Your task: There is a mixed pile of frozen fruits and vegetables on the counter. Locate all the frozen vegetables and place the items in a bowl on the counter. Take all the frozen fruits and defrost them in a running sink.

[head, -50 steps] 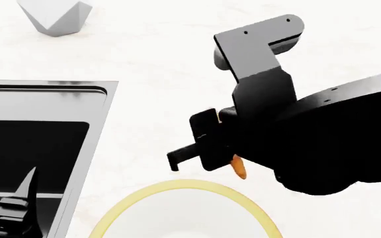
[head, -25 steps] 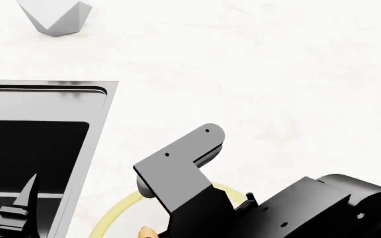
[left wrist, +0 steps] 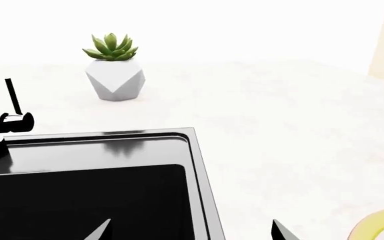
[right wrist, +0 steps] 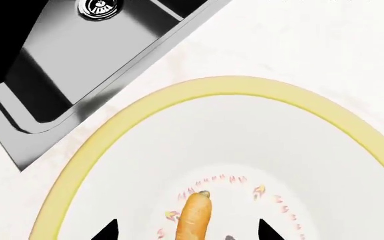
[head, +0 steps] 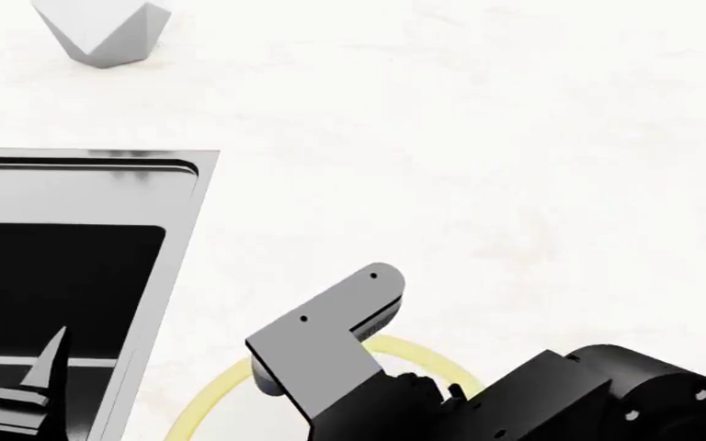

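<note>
Step in hand: carrot (right wrist: 195, 217) into bowl (right wrist: 145, 102); right tool (right wrist: 186, 231) above bowl centre, fingertips spread either side of carrot, grip uncertain; left tool (left wrist: 190, 231) spread over sink (left wrist: 78, 200) edge; next: release, lift clear of tabletop (head: 476, 138).

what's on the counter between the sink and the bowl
Nothing: only a bare strip of white counter separates the sink rim from the bowl rim, clearest in the right wrist view.
</note>
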You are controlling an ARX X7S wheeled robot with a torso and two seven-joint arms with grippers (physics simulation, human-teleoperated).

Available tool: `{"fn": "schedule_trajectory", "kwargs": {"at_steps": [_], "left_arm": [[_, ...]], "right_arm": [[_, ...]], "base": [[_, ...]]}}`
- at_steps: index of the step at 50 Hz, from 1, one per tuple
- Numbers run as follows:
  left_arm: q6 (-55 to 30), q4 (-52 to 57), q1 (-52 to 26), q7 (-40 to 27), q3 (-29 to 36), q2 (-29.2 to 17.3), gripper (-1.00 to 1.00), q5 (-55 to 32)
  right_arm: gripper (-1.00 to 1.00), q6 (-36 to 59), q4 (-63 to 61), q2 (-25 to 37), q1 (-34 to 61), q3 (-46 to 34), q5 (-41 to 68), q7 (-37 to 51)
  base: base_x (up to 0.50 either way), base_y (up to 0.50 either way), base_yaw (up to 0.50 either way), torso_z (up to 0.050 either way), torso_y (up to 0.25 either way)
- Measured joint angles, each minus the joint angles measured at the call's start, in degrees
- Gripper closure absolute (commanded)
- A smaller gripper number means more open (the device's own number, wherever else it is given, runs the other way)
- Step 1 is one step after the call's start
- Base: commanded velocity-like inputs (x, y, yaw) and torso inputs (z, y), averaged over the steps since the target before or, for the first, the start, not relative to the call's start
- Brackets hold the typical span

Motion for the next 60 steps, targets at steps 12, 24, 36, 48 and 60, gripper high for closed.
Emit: {"fn": "schedule_trajectory", "kwargs": {"at_steps": [12,24,36,48,60], "left_arm": [[-0.82,0.41,-0.52,-0.94,-0.52,-0.25,-1.00,-1.52],[-1.03,-0.29,-1.50,-1.44,-0.73,-1.03,-1.00,-2.09],[-2.09,-0.87,-3.47,-2.11,-1.72,-1.98,-1.00,-3.61],[-2.47,-1.03,-4.54,-2.54,-1.52,-2.57,-1.00,-4.51],[-2.85,-1.08,-4.99,-3.28,-2.54,-2.63,-1.00,-6.16]], "right_arm": [[-1.00,-2.89,-4.23,2.85,0.58,2.94,0.70,1.30],[-1.00,-7.30,-13.81,7.08,-8.57,17.71,-23.84,-14.17],[-1.00,-17.52,-20.79,14.53,-21.81,32.62,-41.61,-25.43],[-1.00,-26.12,-28.41,21.07,-36.94,52.81,-43.50,-27.56],[-1.00,-31.77,-35.86,16.93,-56.57,74.94,-48.40,-35.09]], "base": [[0.00,0.00,0.00,0.000,0.000],[0.00,0.00,0.00,0.000,0.000],[0.00,0.00,0.00,0.000,0.000],[0.00,0.00,0.00,0.000,0.000],[0.00,0.00,0.00,0.000,0.000]]}}
